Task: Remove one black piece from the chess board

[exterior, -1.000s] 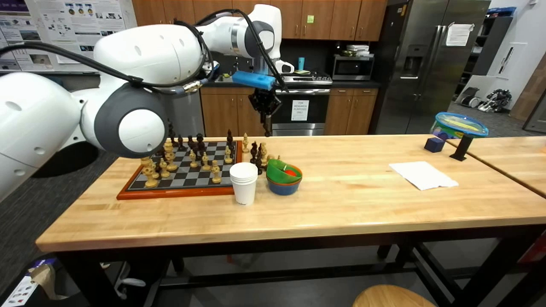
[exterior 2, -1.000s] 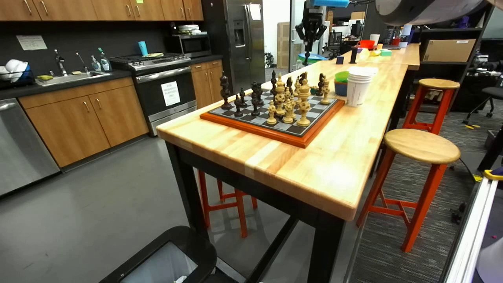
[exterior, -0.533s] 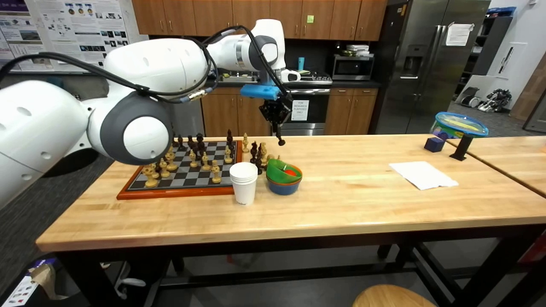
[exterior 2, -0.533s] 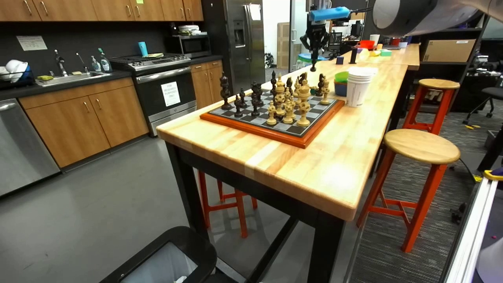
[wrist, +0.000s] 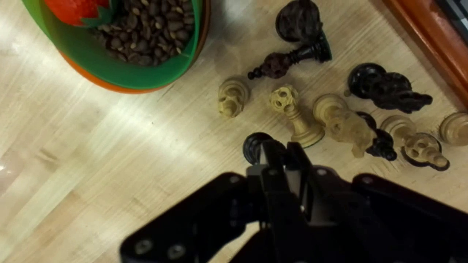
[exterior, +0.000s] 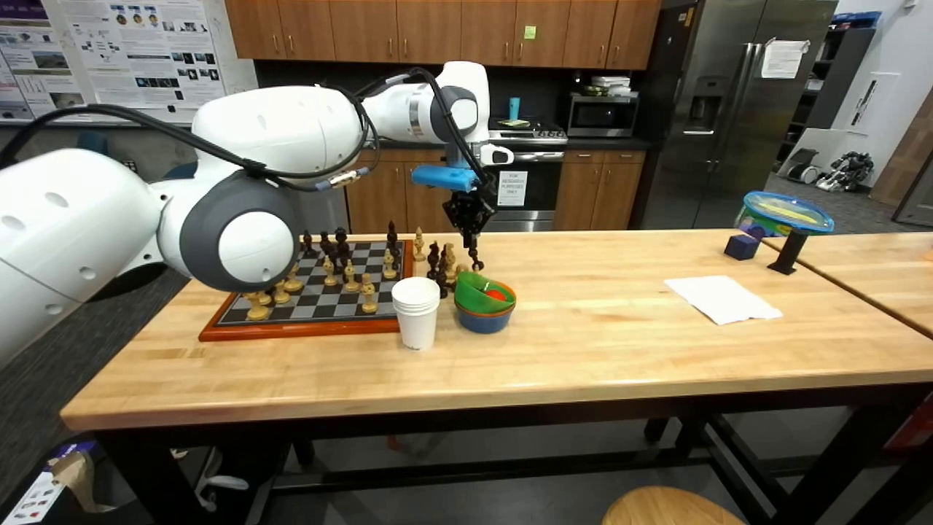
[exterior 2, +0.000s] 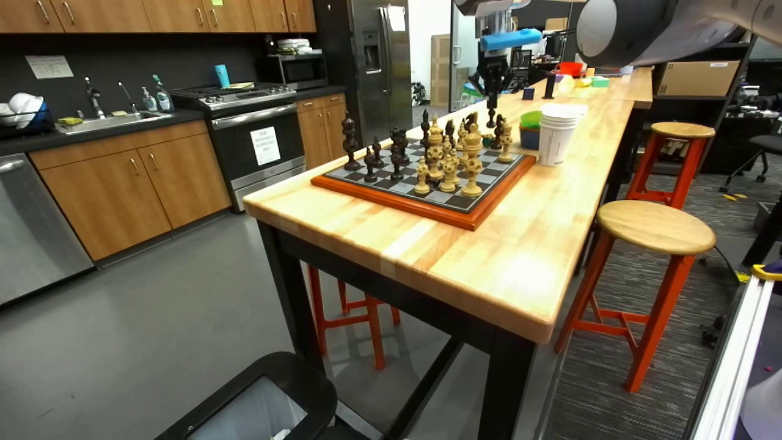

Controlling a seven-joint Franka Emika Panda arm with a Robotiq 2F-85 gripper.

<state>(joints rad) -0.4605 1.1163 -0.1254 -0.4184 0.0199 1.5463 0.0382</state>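
My gripper (exterior: 470,235) is shut on a slim dark black piece (exterior: 476,259), which hangs below the fingertips in both exterior views (exterior 2: 490,120). In the wrist view the piece's round dark base (wrist: 252,149) shows beyond the fingertips (wrist: 282,148); the fingers hide the rest. The gripper is off the chess board (exterior: 313,332), past its border and behind the green bowl. The board also shows in an exterior view (exterior 2: 397,205), and its edge in the wrist view (wrist: 427,51). Other black pieces (exterior 2: 349,143) and tan pieces stand on it. Whether the held piece touches the table is unclear.
Several tan (wrist: 301,124) and black pieces (wrist: 298,22) stand or lie on the table between board and gripper. A green bowl (wrist: 146,78) in a blue one (exterior: 485,321) holds dark beans and a red strawberry. A white cup stack (exterior: 417,321) stands beside the board's corner. A white paper (exterior: 721,299) lies farther off.
The arm has come down with the black piece in its gripper, from high above the table to low beside the bowl and the off-board pieces. The other pieces look unmoved.
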